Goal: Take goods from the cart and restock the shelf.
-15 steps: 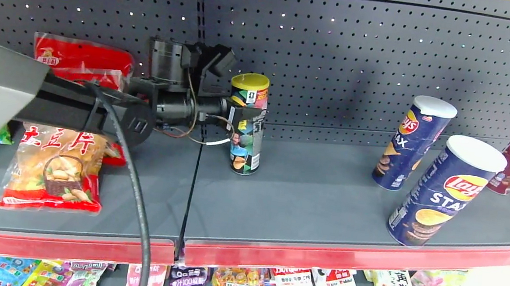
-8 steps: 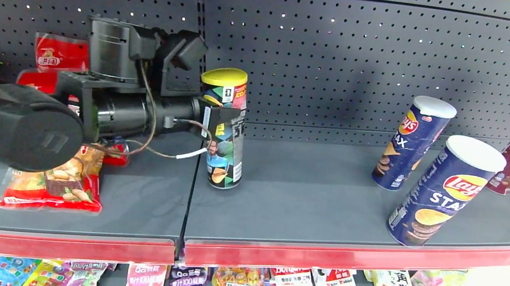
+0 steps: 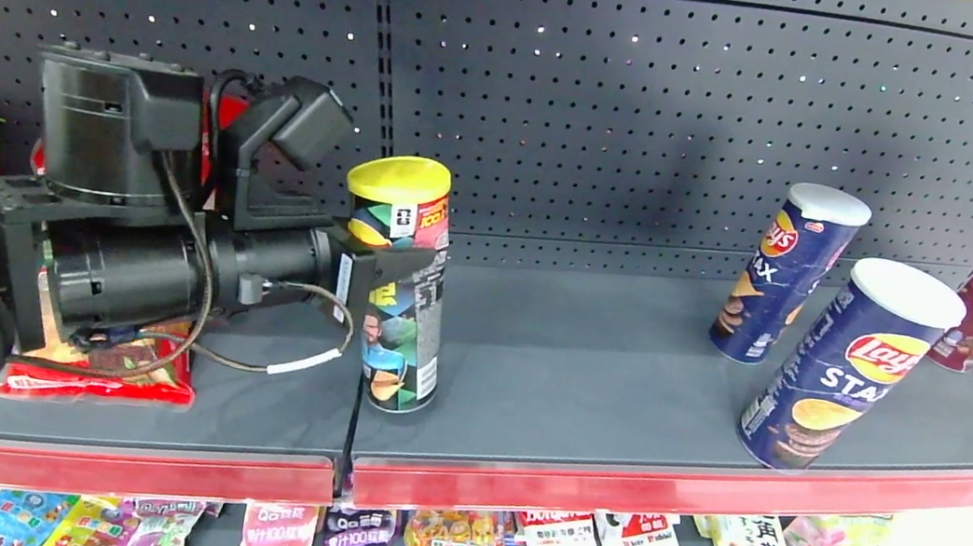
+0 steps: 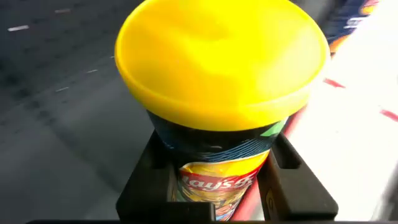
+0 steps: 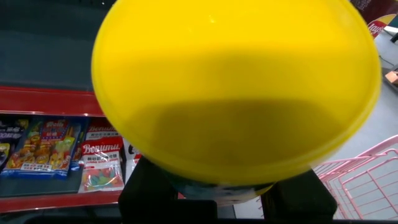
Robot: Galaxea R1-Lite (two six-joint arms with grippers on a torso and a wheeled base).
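Your left gripper (image 3: 400,269) clamps the yellow-lidded chip can (image 3: 405,337) upright near the shelf (image 3: 584,389) front edge; a red snack bag (image 3: 97,377) lies beside that arm; the nearest blue chip can (image 3: 787,275) stands well apart; your right gripper (image 5: 217,202) holds another yellow-lidded can (image 5: 236,87) near the pink cart (image 5: 367,174).

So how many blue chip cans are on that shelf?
2, both on the right side of the shelf: the back blue can deeper in, the front blue can near the red edge. More may sit past the view's edge.
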